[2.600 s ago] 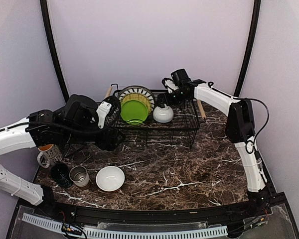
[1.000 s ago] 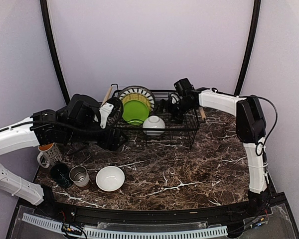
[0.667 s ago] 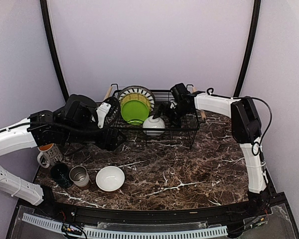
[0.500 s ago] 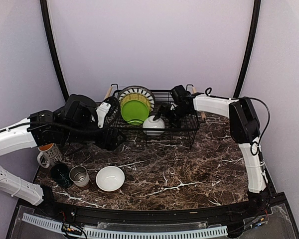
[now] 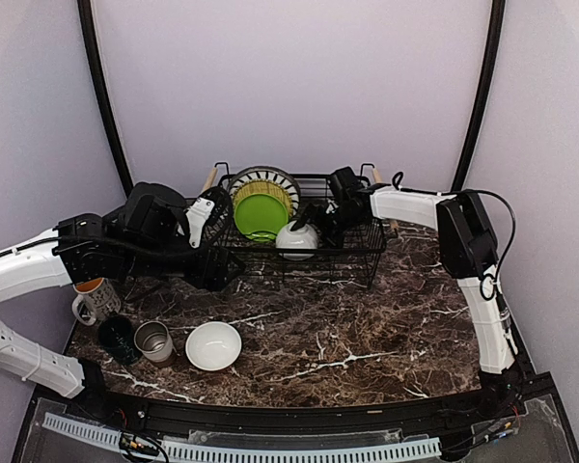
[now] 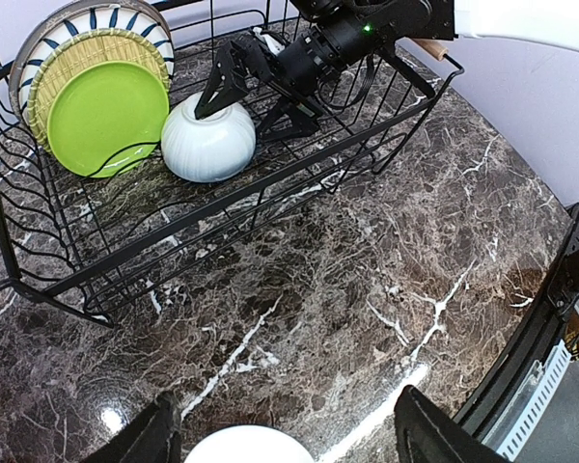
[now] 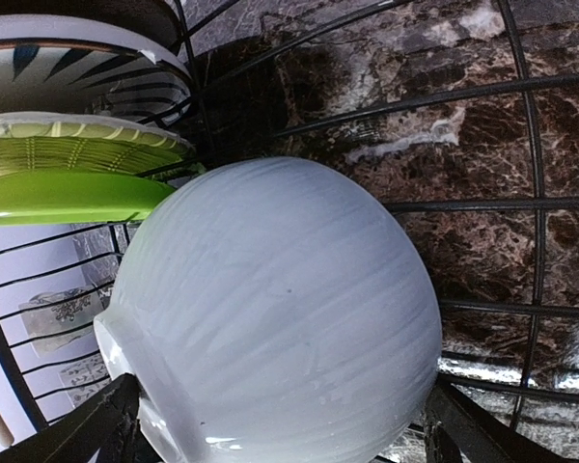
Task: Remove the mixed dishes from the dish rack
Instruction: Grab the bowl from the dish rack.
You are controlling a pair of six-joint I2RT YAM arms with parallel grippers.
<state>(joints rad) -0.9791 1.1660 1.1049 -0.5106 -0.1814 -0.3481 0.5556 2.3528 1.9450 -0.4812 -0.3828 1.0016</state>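
**Dish rack** (image 5: 340, 253): black wire basket with wooden rod handles, at the far middle of the dark marble table (image 5: 367, 328).

**In the rack:**
- Lime-green plate (image 5: 261, 214), upright at the left end.
- Yellow plate (image 6: 66, 60), just behind it.
- Grey patterned plate (image 6: 82, 17), rearmost.
- White ribbed bowl (image 7: 280, 318), upside down on the rack floor, just right of the plates.

**Right gripper** (image 6: 254, 96): reaches into the rack from the right. Its fingers (image 6: 219, 85) stand wide apart, one on each side of the ribbed bowl. I cannot tell if they touch it.

**Left gripper** (image 6: 289, 439): hangs over the table in front of the rack's left end, fingers spread, nothing between them.

**On the table, near left:**
- Pale patterned mug (image 5: 95, 299).
- Dark green mug (image 5: 118, 338).
- Steel cup (image 5: 154, 340), just beside it.
- Plain white bowl (image 5: 213, 345), upright.
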